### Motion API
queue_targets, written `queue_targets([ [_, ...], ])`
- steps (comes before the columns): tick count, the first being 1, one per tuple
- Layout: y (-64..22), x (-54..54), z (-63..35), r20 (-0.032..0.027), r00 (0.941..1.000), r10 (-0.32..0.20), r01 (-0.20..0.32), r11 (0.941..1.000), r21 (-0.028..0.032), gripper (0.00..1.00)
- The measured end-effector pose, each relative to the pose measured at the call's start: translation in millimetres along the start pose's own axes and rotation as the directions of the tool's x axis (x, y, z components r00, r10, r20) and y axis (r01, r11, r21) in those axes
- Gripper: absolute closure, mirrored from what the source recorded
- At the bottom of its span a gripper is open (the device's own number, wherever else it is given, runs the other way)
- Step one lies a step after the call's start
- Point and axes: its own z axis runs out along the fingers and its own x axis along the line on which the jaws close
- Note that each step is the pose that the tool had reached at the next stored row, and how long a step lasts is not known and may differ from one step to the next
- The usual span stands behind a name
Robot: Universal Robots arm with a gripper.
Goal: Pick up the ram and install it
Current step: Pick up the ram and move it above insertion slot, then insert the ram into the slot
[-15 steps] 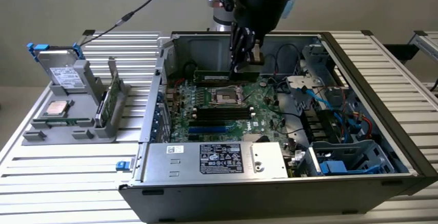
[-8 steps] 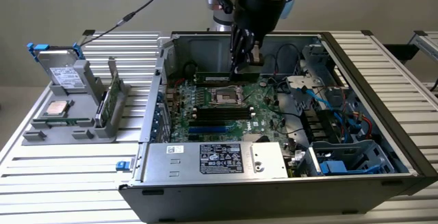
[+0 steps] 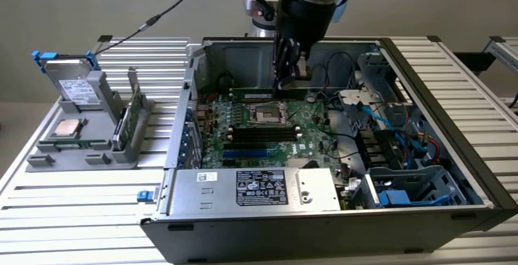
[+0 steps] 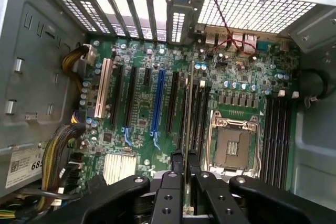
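Jaws are closed down to a narrow gap and pinch the ram (image 3: 252, 93) (image 4: 187, 109) by its flat faces. In the wrist view the green stick shows edge-on between the two black fingers (image 4: 177, 165). It is held on edge and level. Its long axis runs parallel to the side of the processor socket (image 3: 265, 114) (image 4: 232, 142) and reaches from the jaws toward the exterior view's left.

The ram sits on the socket's near side in the exterior view, in line with the black slots (image 4: 199, 114) just beside the socket. Whether it touches them cannot be told. A second bank of slots (image 3: 263, 133) (image 4: 275, 129) lies on the socket's opposite side.

Black cables (image 3: 336, 71) loop near the socket toward the exterior view's right, close to the arm. A blue expansion slot (image 4: 157, 103) lies beyond the ram from the socket. The power supply (image 3: 259, 189) sits on the socket's near side in the exterior view. Well apart from the socket, toward the exterior view's left, a grey fixture (image 3: 81, 153) on the table (image 3: 81, 216) carries a silver processor chip (image 3: 67, 129).
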Motion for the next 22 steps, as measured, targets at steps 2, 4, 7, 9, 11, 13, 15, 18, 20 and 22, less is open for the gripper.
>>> queue_targets([
  [2, -0.4, -0.8, 1.7, -0.0027, 1.0, 0.003, -0.003, 1.0, 0.006, 0.86],
  [4, -0.8, -1.4, 3.5, -0.0044, 1.0, 0.006, -0.006, 0.9999, 0.0101, 0.86],
  [7, -1.5, -2.5, 6.7, -0.0069, 0.9999, 0.011, -0.011, 0.9999, 0.0131, 0.86],
  [9, -1.9, -3.1, 9.2, -0.0096, 0.9999, 0.014, -0.014, 0.9998, 0.0137, 0.86],
  [11, -2.3, -3.6, 11.6, -0.0129, 0.9998, 0.016, -0.016, 0.9998, 0.014, 0.86],
  [13, -2.8, -4.2, 14.2, -0.0159, 0.9997, 0.019, -0.019, 0.9997, 0.0142, 0.86],
  [15, -3.2, -4.8, 16.7, -0.0186, 0.9996, 0.022, -0.021, 0.9997, 0.0144, 0.86],
  [18, -3.8, -5.1, 20.6, -0.02, 0.9993, 0.03, -0.03, 0.9994, 0.0158, 0.86],
  [20, -4.1, -5.1, 23.5, -0.0193, 0.999, 0.04, -0.04, 0.9991, 0.017, 0.86],
  [22, -4.5, -5.1, 26.2, -0.0188, 0.9986, 0.05, -0.05, 0.9986, 0.0183, 0.86],
])
